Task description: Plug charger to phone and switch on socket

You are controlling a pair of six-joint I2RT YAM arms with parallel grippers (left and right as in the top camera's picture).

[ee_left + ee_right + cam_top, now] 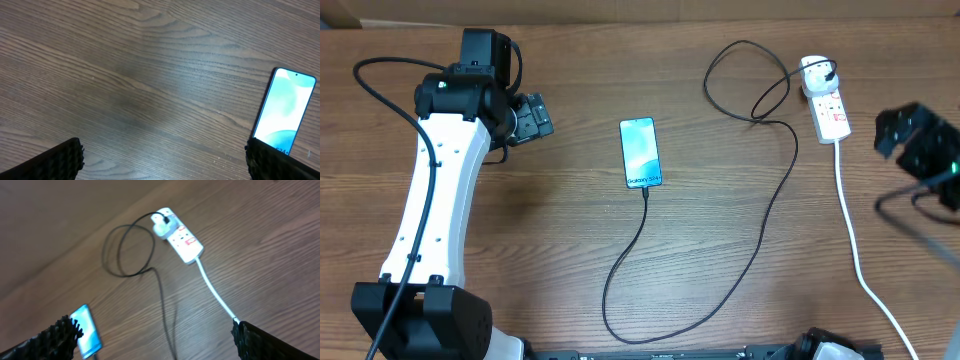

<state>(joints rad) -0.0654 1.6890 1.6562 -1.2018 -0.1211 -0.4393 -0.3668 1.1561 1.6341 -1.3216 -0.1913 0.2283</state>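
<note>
Charger (pixel 760 215) joining socket (pixel 828 110) and phone (pixel 640 152), left claw (pixel 542 118) apart, empty, right claw (pixel 888 132) likewise

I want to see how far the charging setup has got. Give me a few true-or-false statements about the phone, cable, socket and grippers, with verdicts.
1. The phone lies screen up on the table. True.
2. The charger cable reaches the phone's bottom edge. True.
3. The left gripper is clamped on the charger cable. False: it is open and empty, to the left of the phone.
4. The phone rests on the socket. False: they lie well apart.
5. The right gripper grips the socket. False: it is open and holds nothing.
</note>
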